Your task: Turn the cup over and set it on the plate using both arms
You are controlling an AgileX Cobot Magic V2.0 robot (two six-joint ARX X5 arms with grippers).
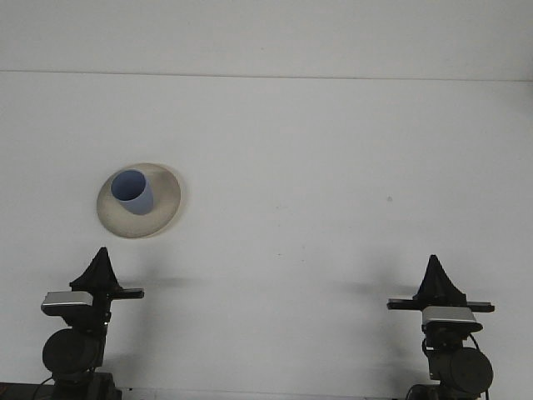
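Observation:
A blue cup (pixel 133 192) stands upright, mouth up, on a cream plate (pixel 163 208) at the left of the white table. My left gripper (pixel 101 260) sits low at the near left edge, below the plate and well apart from it. My right gripper (pixel 435 268) rests low at the near right edge, far from the cup. Both point away from the camera, and nothing is seen in either one.
The white table (pixel 316 167) stretches back to a pale wall, with its far edge running across the top of the view. A small dark speck (pixel 388 198) marks the surface at the right.

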